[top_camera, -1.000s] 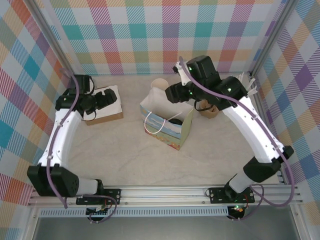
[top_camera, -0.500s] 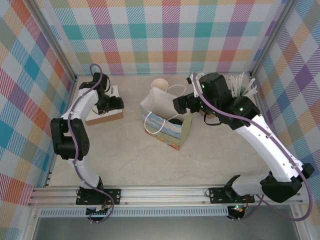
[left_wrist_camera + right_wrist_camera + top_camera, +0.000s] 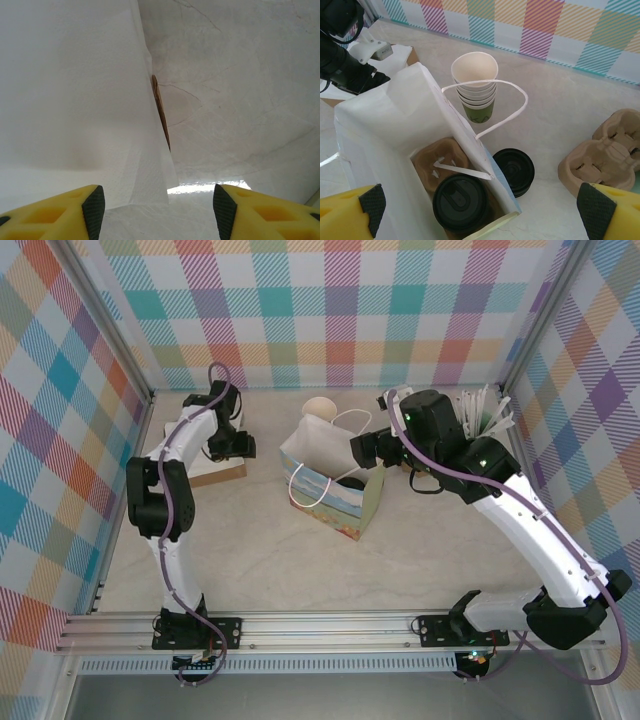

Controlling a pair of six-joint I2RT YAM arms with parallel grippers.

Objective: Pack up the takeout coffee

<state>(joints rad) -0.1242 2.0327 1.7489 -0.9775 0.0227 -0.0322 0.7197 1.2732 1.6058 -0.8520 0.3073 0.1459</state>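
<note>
The takeout coffee [image 3: 460, 202] stands inside the open white paper bag [image 3: 385, 120], its round black lid up, in a brown pulp carrier [image 3: 437, 157]. From above, the lid [image 3: 352, 483] shows as a dark spot in the bag [image 3: 330, 502]. My right gripper [image 3: 480, 220] hangs open just above the bag's mouth, apart from the cup; in the top view the right gripper [image 3: 362, 450] is at the bag's back right. My left gripper [image 3: 155, 210] is open over a stack of white napkins [image 3: 75, 100], and the left gripper [image 3: 243, 445] is at the back left.
A stack of cream-rimmed paper cups [image 3: 476, 87] stands behind the bag. Loose black lids [image 3: 514, 171] lie beside it, with pulp carriers [image 3: 605, 150] to the right. A cup of white sticks [image 3: 480, 410] is at the back right. The napkins rest on a brown box [image 3: 215, 472].
My left arm has swung back and reached over the napkin box, its jaws narrowing. My right gripper has opened wide and drawn back slightly from the bag.
</note>
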